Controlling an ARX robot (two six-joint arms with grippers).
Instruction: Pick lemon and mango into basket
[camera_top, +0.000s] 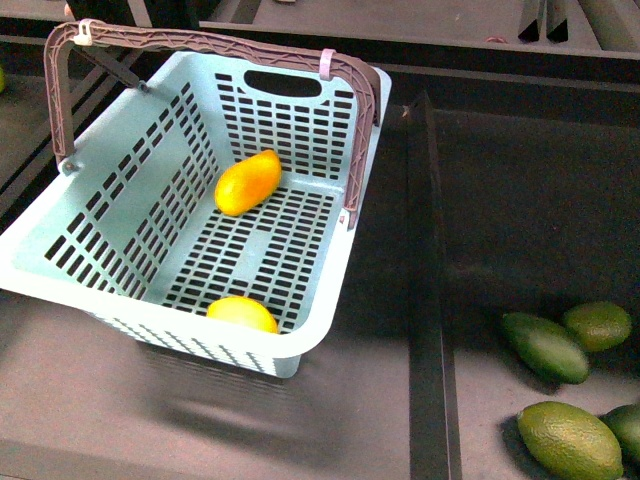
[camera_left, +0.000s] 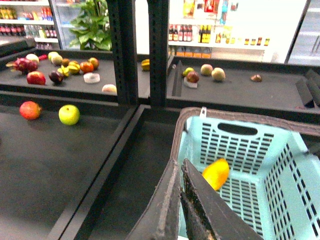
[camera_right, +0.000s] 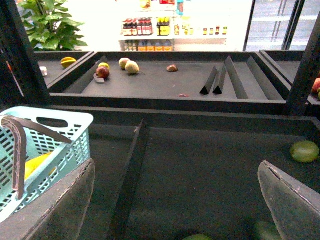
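The teal basket (camera_top: 120, 200) stands tilted on the dark shelf, its brown handle (camera_top: 200, 40) raised over the far end. Inside, the orange-yellow mango (camera_top: 248, 183) lies near the far wall and the yellow lemon (camera_top: 242, 313) rests against the near wall. Neither gripper shows in the front view. In the left wrist view my left gripper (camera_left: 180, 162) is shut on nothing, its tips at the basket's rim (camera_left: 186, 131), with the mango (camera_left: 216, 173) just beyond them. My right gripper (camera_right: 176, 165) is open and empty over bare shelf, with the basket (camera_right: 60, 125) off to one side.
Several dark green oval fruits (camera_top: 545, 347) lie on the shelf right of a black divider (camera_top: 430, 300). One green fruit (camera_right: 304, 151) sits beyond the right finger. A red apple (camera_left: 30, 110) and a green apple (camera_left: 69, 114) lie left of the basket. Black posts (camera_left: 122, 50) rise behind.
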